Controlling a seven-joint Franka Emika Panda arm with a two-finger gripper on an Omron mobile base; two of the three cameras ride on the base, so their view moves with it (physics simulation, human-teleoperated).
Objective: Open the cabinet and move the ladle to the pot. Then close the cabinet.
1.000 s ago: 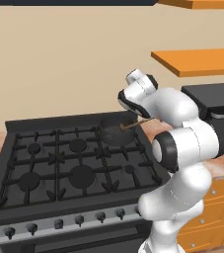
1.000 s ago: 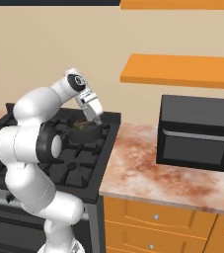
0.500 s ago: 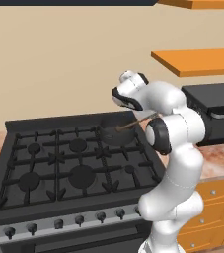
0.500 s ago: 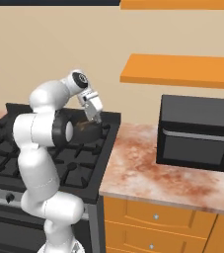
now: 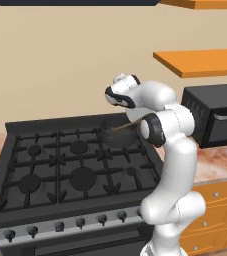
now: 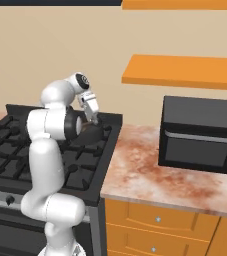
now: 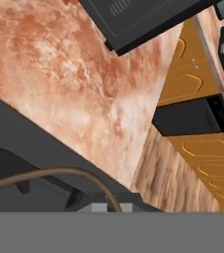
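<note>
Brown ladle (image 5: 125,127) seems to rest in the pot (image 5: 119,135); gripper (image 6: 92,118) partly open above it, apparently holding the ladle's handle; cabinet-closing remains.

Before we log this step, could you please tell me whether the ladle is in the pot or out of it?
In. The ladle has its lower end down inside the pot on the stove's back right burner, its thin handle slanting up over the rim toward the hand.

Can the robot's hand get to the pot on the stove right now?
Probably yes. The gripper hangs right over the pot at the back of the stove, nothing but the ladle between them.
</note>
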